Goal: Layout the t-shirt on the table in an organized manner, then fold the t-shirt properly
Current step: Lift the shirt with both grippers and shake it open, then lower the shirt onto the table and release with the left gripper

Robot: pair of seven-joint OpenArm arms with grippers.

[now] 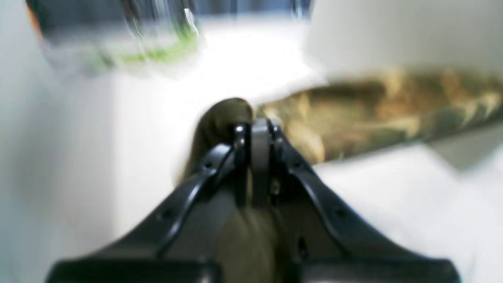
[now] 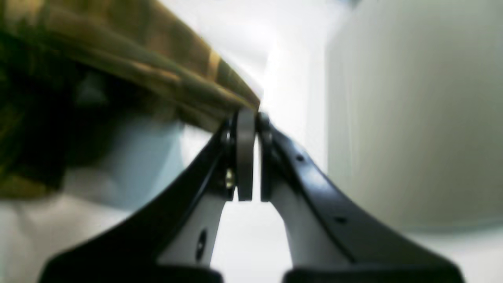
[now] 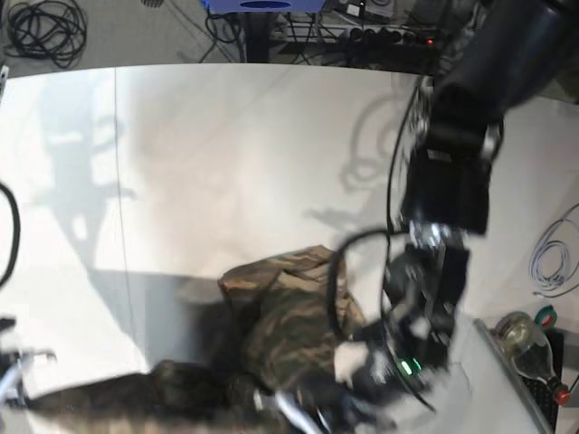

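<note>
Left wrist view is showing the left gripper point(image 1: 257, 129) clenching the t-shirt point(image 1: 377, 114), cloth stretching toward the frame's right. Right gripper point(image 2: 249, 118) is pinching another edge, fabric trailing upper left, both over the table point(image 3: 226, 163).

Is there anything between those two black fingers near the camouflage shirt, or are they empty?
In the right wrist view, the right gripper has its fingers pinched on an edge of the t-shirt; cloth sits at their tips, with bare white table behind.

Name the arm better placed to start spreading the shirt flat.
Neither clearly: both already grip it. The left gripper is shut on the t-shirt, the right gripper on another edge, so they would probably pull apart together above the table.
</note>
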